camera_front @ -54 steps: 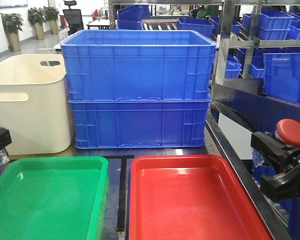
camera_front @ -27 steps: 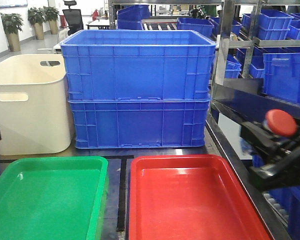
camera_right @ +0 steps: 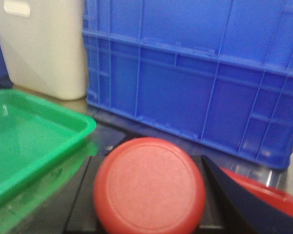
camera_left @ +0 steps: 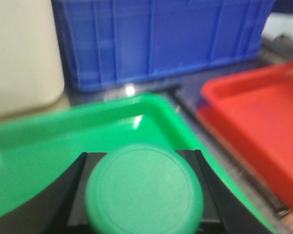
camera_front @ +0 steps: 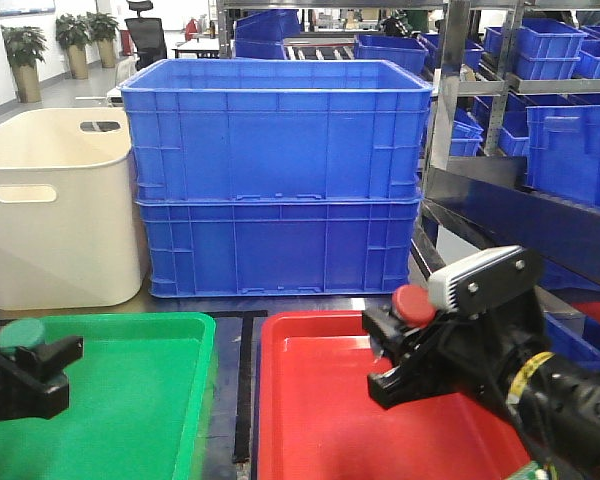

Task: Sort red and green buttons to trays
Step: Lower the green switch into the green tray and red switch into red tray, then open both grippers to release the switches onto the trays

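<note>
My left gripper (camera_front: pixel 25 370) is shut on the green button (camera_front: pixel 20 334), whose round cap fills the left wrist view (camera_left: pixel 144 189). It hangs over the left part of the green tray (camera_front: pixel 130 400). My right gripper (camera_front: pixel 400 345) is shut on the red button (camera_front: pixel 413 305), whose cap fills the right wrist view (camera_right: pixel 149 185). It hangs over the red tray (camera_front: pixel 330 420). The green tray (camera_left: pixel 34 146) and red tray (camera_left: pixel 254 112) lie side by side. The switch bodies are hidden between the jaws.
Two stacked deep blue crates (camera_front: pixel 276 180) stand right behind the trays. A cream tub (camera_front: pixel 55 205) stands at the back left. A metal rack with blue bins (camera_front: pixel 540 90) runs along the right side. A dark strip (camera_front: pixel 243 390) separates the trays.
My right gripper has swung left and down from beside the rack to over the red tray, carrying the red button. My left gripper has come in from the left edge over the green tray.
</note>
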{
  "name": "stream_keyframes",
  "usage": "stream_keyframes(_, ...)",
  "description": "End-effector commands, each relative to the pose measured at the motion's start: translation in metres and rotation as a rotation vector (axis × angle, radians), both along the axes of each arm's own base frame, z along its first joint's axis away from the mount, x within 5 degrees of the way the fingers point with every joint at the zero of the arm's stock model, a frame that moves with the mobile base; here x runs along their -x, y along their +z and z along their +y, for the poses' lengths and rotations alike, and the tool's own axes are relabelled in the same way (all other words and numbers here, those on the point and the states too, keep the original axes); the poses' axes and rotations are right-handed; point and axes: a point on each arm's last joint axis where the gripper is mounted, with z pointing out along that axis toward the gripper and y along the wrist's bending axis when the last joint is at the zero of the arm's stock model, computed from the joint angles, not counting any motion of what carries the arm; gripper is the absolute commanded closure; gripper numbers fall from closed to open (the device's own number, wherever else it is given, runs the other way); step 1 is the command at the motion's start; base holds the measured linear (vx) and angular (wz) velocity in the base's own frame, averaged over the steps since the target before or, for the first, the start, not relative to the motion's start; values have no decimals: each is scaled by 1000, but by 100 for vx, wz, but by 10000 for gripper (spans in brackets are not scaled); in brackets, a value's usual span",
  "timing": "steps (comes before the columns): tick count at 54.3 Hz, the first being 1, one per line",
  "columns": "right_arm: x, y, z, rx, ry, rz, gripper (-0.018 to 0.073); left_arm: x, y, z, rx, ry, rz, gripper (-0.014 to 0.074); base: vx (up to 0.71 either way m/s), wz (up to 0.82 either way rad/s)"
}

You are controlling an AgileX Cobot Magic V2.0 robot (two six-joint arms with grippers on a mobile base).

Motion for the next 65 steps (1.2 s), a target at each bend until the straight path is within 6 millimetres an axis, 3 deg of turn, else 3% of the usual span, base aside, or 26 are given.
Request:
stream_keyframes(1, -5, 17, 6, -65, 39, -103, 559, -11, 2, -1, 23, 15, 5, 557, 0, 0)
stream_keyframes(12, -17, -5, 11, -55, 49, -54, 546, -26, -26, -3, 24, 0, 103, 477, 0, 0)
stream_keyframes(28, -27, -29, 15, -34, 46, 13, 483, -31, -35, -5, 28, -18, 129, 286, 0, 0)
stream_keyframes(41, -30, -44, 13, 15, 17, 94, 287, -31, -34, -7, 17, -45, 118, 115, 0, 0)
stream_keyframes(53, -31, -45, 14, 11, 22, 92, 31, -30, -33, -10, 31, -73, 113, 65, 0, 0)
stream_keyframes(65, -26, -29, 13, -14, 30, 37, -29, -27, -26, -10, 33, -74, 88, 65, 0, 0)
